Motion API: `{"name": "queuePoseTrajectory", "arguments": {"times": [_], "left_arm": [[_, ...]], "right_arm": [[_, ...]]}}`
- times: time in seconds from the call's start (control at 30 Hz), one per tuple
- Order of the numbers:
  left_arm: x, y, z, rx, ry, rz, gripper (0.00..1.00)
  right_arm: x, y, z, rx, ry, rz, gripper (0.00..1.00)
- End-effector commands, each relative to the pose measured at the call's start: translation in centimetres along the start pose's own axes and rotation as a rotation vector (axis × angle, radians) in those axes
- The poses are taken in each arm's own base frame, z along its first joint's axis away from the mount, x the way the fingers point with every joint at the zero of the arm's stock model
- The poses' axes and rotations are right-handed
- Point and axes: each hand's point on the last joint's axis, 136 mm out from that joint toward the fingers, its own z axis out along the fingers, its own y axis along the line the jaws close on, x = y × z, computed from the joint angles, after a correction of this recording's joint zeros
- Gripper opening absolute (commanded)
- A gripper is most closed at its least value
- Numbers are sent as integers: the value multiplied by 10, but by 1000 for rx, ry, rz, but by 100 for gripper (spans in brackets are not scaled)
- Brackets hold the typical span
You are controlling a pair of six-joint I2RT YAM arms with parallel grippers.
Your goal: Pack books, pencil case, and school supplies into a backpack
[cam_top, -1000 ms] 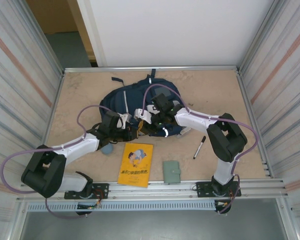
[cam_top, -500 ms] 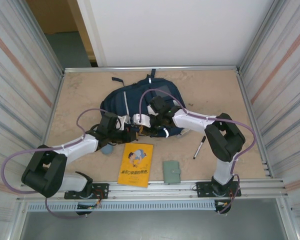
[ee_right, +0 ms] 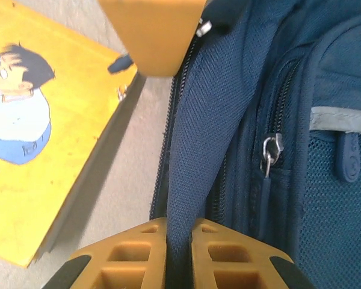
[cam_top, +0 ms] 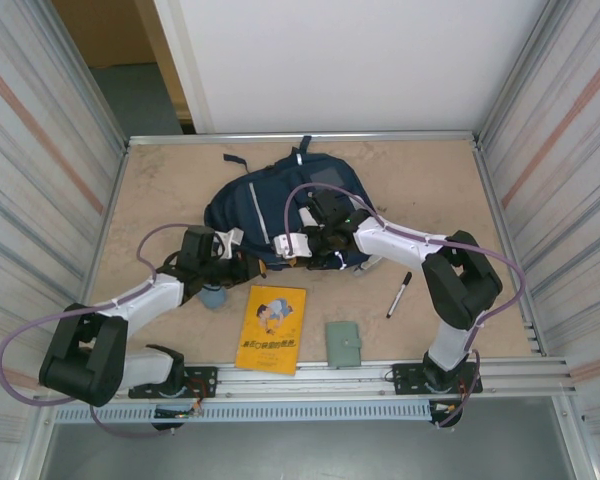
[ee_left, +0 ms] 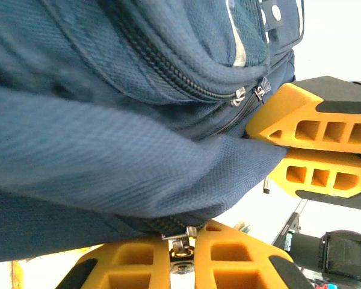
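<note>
One backpack (cam_top: 250, 200), one yellow book (cam_top: 271, 328), one grey-green booklet (cam_top: 344, 343), one black marker (cam_top: 399, 294) and one slate-blue pouch (cam_top: 213, 297) are on the desk (cam_top: 430, 190).

Overhead view: light is bright, even and diffuse; shadows on the counter (cam_top: 440, 190) are faint and soft-edged. My left wrist view: the nearest backpack (ee_left: 108, 156) fabric is blurred, and the background is overexposed to white. My right wrist view: the yellow paperback (ee_right: 42, 180) casts a soft shadow along its edge.
</note>
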Motion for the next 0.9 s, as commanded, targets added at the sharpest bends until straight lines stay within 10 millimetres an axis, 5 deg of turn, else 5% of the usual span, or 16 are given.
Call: {"name": "queuePoseTrajectory", "arguments": {"times": [0.0,0.37,0.47,0.53,0.7,0.87], "left_arm": [[-8,22,-12,-77,-48,-92,0],[-30,32,-34,-67,-173,-241,0],[-27,28,-26,-24,-206,-279,0],[-25,20,-22,2,-177,-278,0],[-20,-13,-14,30,-122,-195,0],[-11,-48,-3,58,-48,-109,0]], "right_arm": [[46,-2,-20,22,178,20,0],[75,-9,-34,42,236,54,0],[75,-13,-34,39,206,98,0],[69,-18,-35,46,179,146,19],[37,-10,-43,21,-1,292,30],[-10,13,-44,82,-184,197,47]]}}
